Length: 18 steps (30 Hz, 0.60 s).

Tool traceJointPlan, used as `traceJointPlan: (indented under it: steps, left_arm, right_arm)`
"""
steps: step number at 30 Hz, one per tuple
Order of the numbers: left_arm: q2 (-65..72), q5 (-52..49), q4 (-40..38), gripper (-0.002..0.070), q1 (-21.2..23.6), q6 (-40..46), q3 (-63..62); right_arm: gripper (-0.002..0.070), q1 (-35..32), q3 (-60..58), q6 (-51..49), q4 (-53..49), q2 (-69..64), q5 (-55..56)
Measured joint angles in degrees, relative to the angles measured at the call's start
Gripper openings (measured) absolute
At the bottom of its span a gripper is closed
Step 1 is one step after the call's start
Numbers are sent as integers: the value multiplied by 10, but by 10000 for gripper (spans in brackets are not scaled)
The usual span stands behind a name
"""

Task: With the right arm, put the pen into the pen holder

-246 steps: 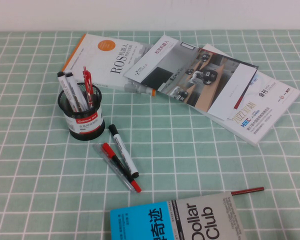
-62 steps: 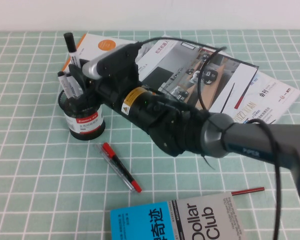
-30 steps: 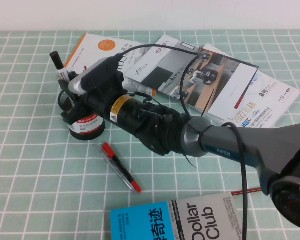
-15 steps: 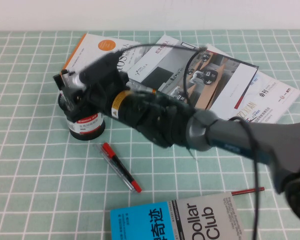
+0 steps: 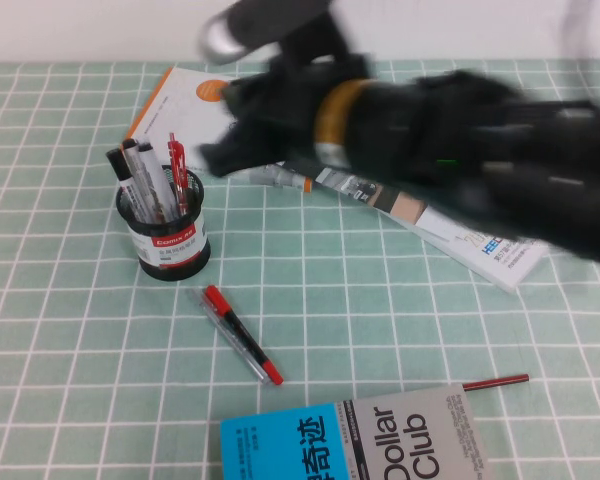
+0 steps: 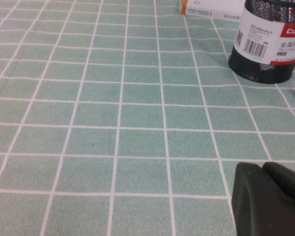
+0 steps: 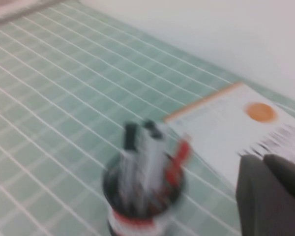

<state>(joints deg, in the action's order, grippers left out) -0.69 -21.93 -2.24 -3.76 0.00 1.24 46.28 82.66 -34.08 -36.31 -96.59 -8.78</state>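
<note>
Right gripper (image 5: 215, 155) hangs clenched on nothing at about 1 o'clock of the pen holder (image 5: 164, 240), raised over the books (arm blurred). Left gripper (image 6: 268, 196) sits low over the checked cloth; its fingers are shut on nothing. Task looks done: the pen (image 5: 130, 180) stands in the holder beside another marker and a red-capped pen. Only parking the arm appears left.

A raised camera looks steeply down across the whole checked counter (image 5: 400, 300), while the left wrist camera skims low and close over it and the right wrist camera looks down from higher, all three sharing the pen holder (image 5: 163, 235).
</note>
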Motion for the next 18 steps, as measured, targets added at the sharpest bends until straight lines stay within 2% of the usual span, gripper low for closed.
traceJointPlan:
  steps: [10, 18]
  left_arm:
    - [0, 0, 0, -6, 0, 0, 0]
    - [0, 0, 0, -6, 0, 0, 0]
  right_arm:
    - [-19, 0, -199, -5, 39, 274, -175]
    - [-19, 0, -283, -6, 96, 380, -312]
